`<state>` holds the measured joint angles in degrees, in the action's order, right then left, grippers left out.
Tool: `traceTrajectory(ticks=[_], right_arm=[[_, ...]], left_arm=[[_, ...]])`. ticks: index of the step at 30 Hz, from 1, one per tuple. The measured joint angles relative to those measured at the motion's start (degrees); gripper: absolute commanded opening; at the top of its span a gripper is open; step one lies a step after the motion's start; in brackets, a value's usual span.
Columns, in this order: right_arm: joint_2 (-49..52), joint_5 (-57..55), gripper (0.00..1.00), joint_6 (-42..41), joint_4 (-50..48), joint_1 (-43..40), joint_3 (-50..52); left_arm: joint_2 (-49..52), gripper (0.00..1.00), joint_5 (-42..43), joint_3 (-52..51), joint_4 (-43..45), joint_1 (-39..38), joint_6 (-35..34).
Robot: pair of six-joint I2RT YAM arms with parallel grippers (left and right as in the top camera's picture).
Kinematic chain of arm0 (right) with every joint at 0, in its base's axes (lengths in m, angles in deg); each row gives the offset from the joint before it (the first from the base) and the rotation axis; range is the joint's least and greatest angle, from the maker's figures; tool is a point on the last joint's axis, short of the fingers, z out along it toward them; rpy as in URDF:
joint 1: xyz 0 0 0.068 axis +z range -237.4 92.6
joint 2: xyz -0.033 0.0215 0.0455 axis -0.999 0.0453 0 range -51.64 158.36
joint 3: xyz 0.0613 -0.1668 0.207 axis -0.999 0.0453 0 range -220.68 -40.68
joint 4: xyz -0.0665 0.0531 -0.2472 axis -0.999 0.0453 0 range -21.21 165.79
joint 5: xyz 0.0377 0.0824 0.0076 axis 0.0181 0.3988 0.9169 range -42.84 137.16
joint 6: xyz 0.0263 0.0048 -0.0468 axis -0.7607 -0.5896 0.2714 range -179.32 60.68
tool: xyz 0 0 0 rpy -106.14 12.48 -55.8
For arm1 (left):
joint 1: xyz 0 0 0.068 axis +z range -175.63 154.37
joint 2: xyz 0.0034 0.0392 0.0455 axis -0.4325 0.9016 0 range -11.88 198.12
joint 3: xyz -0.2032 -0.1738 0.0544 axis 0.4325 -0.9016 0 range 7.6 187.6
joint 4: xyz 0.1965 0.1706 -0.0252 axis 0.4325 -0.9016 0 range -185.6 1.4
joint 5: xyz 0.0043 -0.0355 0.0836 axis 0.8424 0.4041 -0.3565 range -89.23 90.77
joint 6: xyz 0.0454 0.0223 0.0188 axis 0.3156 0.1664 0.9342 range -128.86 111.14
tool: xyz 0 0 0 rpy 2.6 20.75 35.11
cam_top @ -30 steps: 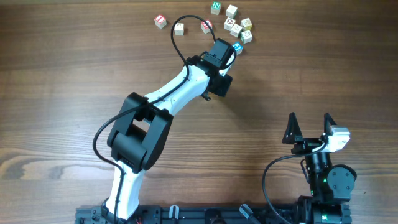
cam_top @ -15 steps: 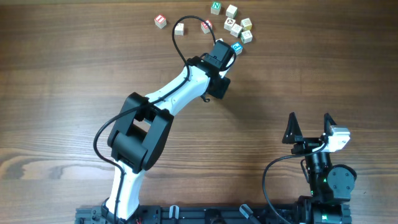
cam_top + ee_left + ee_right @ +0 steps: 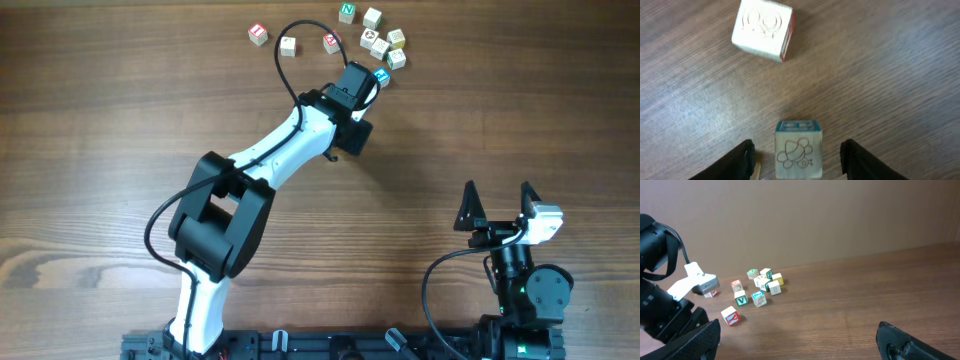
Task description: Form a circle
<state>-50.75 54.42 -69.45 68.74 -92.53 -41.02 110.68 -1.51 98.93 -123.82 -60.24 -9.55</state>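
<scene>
The circle shows as a loose cluster of small lettered cubes at the table's far side. At its near edge stands a teal-faced cube; in the left wrist view is a different one, a pale cube with a bee drawing. My left gripper is open astride it, a gap showing on each side. A pale cube with a red side lies just beyond. My right gripper is open and holds nothing, near the front right, far from the cubes.
Loose cubes lie left of the cluster: a red one, a pale one and another red one. The left arm stretches diagonally across the middle, its black cable looping over the loose cubes.
My left gripper's jaws have spread apart and let go of the cube with the bee drawing, which stays in place. The right arm has not moved.
</scene>
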Motion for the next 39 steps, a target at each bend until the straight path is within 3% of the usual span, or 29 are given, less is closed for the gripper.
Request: traceTrajectory(ticks=[3, 8, 34, 39], right_arm=[[0.0, 0.0, 1.00, 0.0, 0.0, 0.0, 0.0], [0.0, 0.0, 1.00, 0.0, 0.0, 0.0, 0.0], [0.0, 0.0, 1.00, 0.0, 0.0, 0.0, 0.0], [0.0, 0.0, 1.00, 0.0, 0.0, 0.0, 0.0]], left_arm=[[0.0, 0.46, 0.0, 0.0, 1.9, 0.0, 0.1], [0.0, 0.43, 0.0, 0.0, 2.7, 0.0, 0.2], [2.4, 0.46, 0.9, 0.0, 4.7, 0.0, 0.2], [2.5, 0.37, 0.9, 0.0, 4.9, 0.0, 0.2]])
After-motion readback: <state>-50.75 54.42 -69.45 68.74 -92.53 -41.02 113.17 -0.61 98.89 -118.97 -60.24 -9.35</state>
